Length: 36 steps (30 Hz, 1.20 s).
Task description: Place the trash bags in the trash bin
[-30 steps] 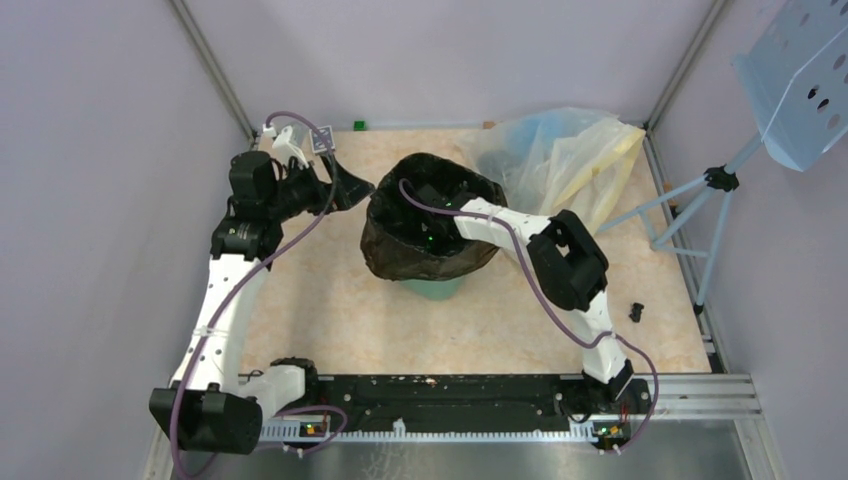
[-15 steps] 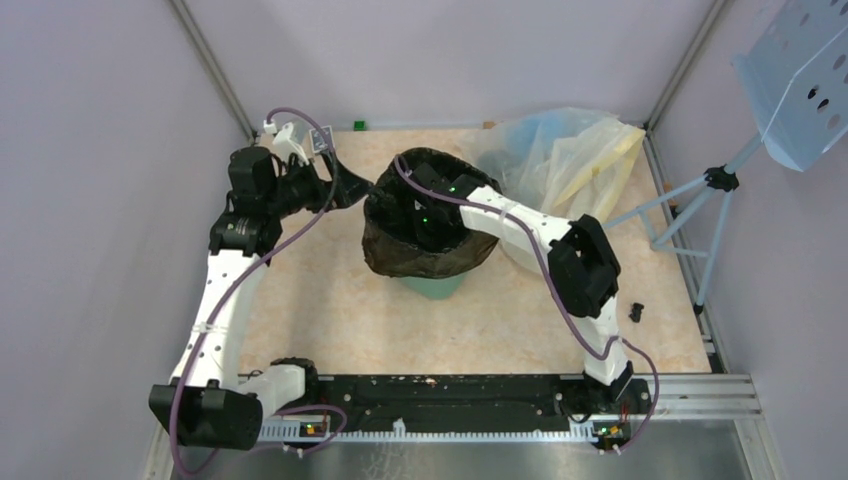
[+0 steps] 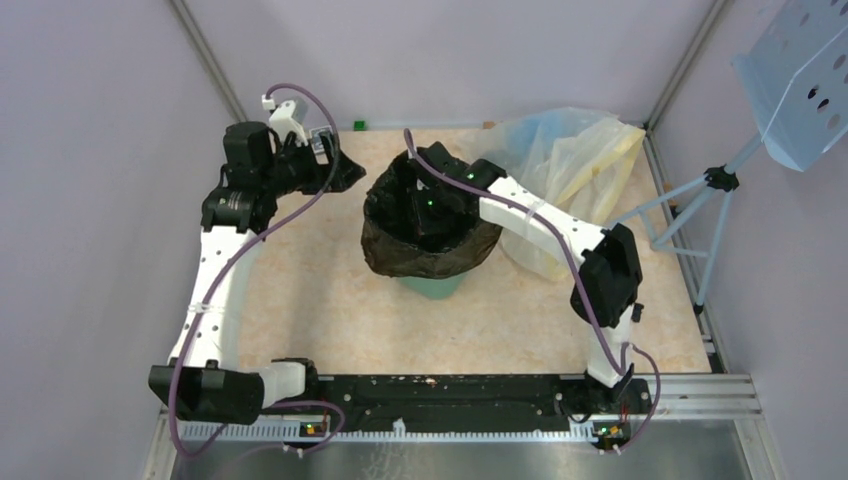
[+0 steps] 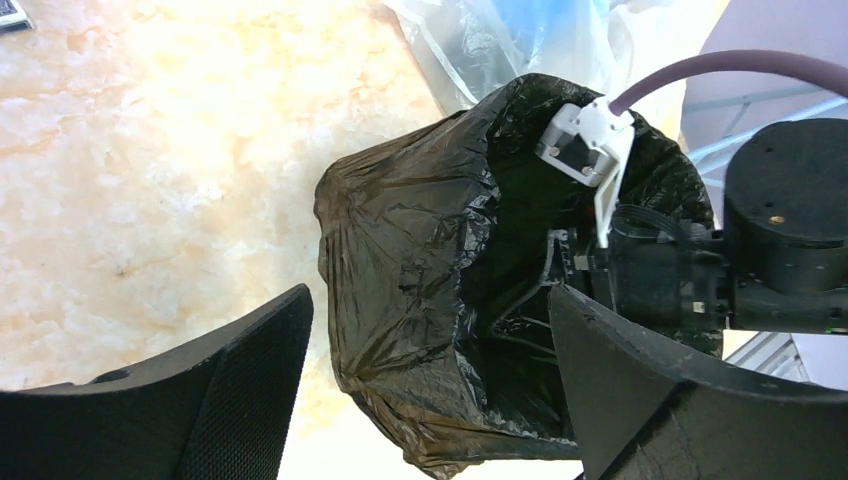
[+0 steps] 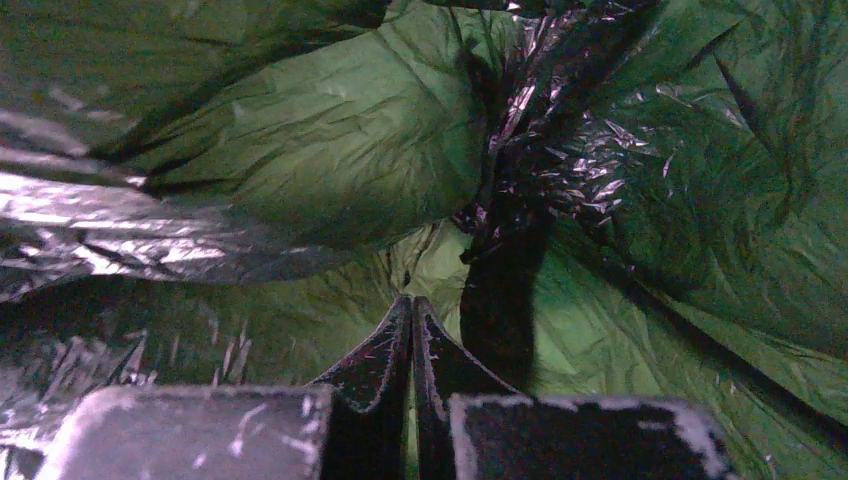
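The black trash bag [image 3: 420,252] is draped over the mint-green trash bin [image 3: 436,288], whose base alone shows below it. The bag's mouth stands open upward. My right gripper [image 3: 424,212] is down inside the bag, its jaws pressed together with nothing seen between them [image 5: 412,300]; the bag's crinkled, green-lit lining [image 5: 330,140] surrounds it. My left gripper [image 3: 350,178] is open and empty, a little left of the bin. In the left wrist view the left gripper [image 4: 428,296] frames the bag's outer side [image 4: 400,290] without touching it.
Clear and yellowish translucent bags [image 3: 565,160] lie at the back right, touching the bin's right side. A pale blue perforated panel [image 3: 800,80] on a tripod [image 3: 712,182] stands at the right. A small black piece [image 3: 635,312] lies near the right edge.
My right gripper has risen but is still in the bag. My left gripper has barely moved.
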Motion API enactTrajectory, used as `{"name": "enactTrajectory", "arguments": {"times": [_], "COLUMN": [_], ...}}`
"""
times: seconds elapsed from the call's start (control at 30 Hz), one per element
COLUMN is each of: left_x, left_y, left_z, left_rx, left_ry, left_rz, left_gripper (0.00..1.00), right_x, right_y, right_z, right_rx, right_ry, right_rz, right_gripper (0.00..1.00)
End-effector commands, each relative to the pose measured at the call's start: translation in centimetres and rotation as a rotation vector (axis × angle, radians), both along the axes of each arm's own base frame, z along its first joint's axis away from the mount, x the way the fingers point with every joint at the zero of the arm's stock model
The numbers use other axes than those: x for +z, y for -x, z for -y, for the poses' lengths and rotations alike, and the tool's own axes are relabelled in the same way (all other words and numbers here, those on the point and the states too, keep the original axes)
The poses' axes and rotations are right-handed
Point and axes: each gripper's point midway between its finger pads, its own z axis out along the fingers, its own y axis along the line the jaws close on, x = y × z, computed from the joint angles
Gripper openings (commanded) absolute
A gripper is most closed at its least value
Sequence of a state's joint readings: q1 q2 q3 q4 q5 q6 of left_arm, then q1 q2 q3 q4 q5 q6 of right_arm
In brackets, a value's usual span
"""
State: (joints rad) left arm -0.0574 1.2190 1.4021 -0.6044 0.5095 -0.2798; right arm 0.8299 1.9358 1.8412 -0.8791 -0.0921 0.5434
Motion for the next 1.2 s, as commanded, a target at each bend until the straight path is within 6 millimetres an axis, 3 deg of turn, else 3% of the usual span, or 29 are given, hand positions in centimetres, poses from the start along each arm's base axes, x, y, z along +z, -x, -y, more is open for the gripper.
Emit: {"name": "enactTrajectory", "arguments": {"times": [0.0,0.2,0.43,0.53,0.6,0.63,0.77,0.9,1.0,1.17], "left_x": [0.8,-1.1,-3.0,-4.1,-5.1,-5.5,-6.9,-7.4,-7.6,-7.7], "left_y": [-0.3,-1.0,-1.6,-2.2,-2.6,-2.9,-3.7,-4.0,-4.3,-6.2], "left_z": [0.6,1.4,4.5,5.3,5.2,5.0,4.5,5.1,5.4,3.8], "left_rx": [-0.035,-0.083,-0.112,-0.110,-0.091,-0.072,-0.030,-0.026,-0.028,0.068], "left_ry": [-0.044,-0.090,-0.182,-0.222,-0.270,-0.302,-0.403,-0.476,-0.481,-0.557], "left_rz": [0.037,0.006,-0.034,-0.059,-0.081,-0.090,-0.127,-0.138,-0.144,-0.151], "left_gripper": [0.92,0.91,0.88,0.83,0.78,0.75,0.59,0.52,0.35,0.03], "right_x": [4.3,10.5,15.6,17.5,18.2,18.6,19.4,19.7,19.7,19.2], "right_y": [0.3,1.2,2.5,2.6,2.7,2.7,2.9,2.5,2.1,1.5], "right_z": [0.3,1.8,5.2,7.0,8.2,8.9,11.1,13.0,14.3,16.0], "right_rx": [0.002,0.027,0.026,-0.003,-0.024,-0.037,-0.079,-0.138,-0.196,-0.271], "right_ry": [-0.091,-0.190,-0.300,-0.322,-0.317,-0.313,-0.284,-0.252,-0.221,-0.178], "right_rz": [0.059,0.174,0.268,0.355,0.402,0.427,0.497,0.555,0.589,0.628], "right_gripper": [0.00,0.02,0.09,0.12,0.27,0.29,0.30,0.30,0.30,0.28]}}
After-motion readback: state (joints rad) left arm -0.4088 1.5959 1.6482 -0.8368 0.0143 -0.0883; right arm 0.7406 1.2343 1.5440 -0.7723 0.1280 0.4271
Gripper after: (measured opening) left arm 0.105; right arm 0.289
